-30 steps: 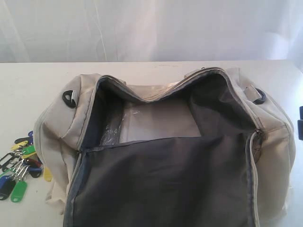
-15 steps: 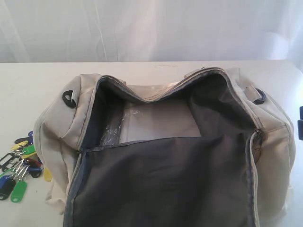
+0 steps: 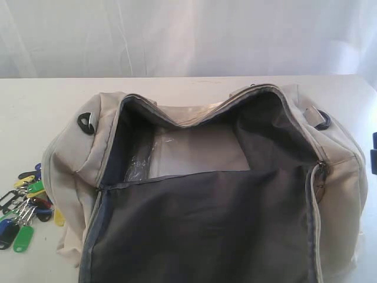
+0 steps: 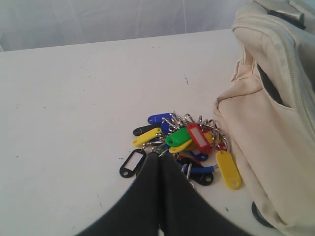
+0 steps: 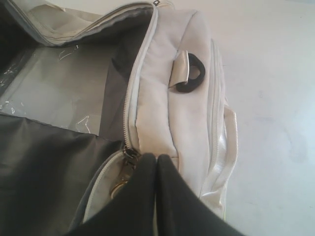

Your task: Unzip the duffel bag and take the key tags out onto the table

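Observation:
The cream duffel bag lies unzipped on the white table, its dark grey lining flap folded toward the front. The key tags lie in a bunch on the table beside the bag's left end. In the left wrist view my left gripper is nearly shut, its tips in line with the near edge of the key tags. My right gripper is shut and empty over the bag's end, next to the zipper pull. Neither gripper shows in the exterior view.
A clear plastic-covered panel lines the bag's bottom. Black strap rings sit at both ends. A dark object pokes in at the right edge. A white curtain hangs behind the table.

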{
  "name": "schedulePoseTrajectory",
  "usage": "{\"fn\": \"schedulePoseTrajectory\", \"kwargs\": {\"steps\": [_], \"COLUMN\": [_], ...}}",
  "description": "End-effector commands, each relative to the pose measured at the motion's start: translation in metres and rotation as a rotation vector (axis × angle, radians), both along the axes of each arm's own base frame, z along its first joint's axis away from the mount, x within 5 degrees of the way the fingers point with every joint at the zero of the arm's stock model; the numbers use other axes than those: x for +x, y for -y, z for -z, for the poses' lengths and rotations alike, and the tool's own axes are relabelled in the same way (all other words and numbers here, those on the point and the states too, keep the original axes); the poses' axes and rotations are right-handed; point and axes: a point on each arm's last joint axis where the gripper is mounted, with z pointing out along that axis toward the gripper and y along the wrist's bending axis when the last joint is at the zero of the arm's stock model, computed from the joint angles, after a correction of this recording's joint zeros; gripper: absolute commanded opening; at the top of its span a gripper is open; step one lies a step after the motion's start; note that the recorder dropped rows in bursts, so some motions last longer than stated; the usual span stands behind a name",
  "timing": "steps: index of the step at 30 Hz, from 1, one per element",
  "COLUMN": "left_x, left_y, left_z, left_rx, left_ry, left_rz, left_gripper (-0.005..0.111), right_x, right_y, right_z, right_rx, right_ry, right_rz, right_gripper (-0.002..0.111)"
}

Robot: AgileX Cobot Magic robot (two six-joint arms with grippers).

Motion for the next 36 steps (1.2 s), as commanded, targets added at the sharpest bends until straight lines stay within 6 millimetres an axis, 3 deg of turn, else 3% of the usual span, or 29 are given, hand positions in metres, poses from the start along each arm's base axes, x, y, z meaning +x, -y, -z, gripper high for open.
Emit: {"fn": "schedulePoseTrajectory", "kwargs": {"steps": [1, 5, 11, 36], "left_x": [0.0, 0.0, -0.005, -0.004], "left_y": [0.0, 0.0, 0.003, 0.002], "left_z": [0.001, 0.002, 0.016, 0.012], "left_rx": [-0.008, 0.018, -0.062, -0.099], "left_ry": [0.0, -0.006, -0.169, -0.124], "left_rz": [-0.003, 0.002, 0.019, 0.0], "left_gripper": [0.0, 0.0, 0.0, 0.0], "right_x": [-0.001, -0.001, -0.001, -0.001], "right_y": [0.0, 0.0, 0.0, 0.0], "right_z": [-0.001, -0.001, -0.001, -0.001], "right_rx": [-0.005, -0.005, -0.005, -0.005], "right_ry": [0.015, 0.015, 0.015, 0.015], "right_rz": [-0.003, -0.003, -0.003, -0.003], "right_gripper": [0.0, 0.0, 0.0, 0.0]}}
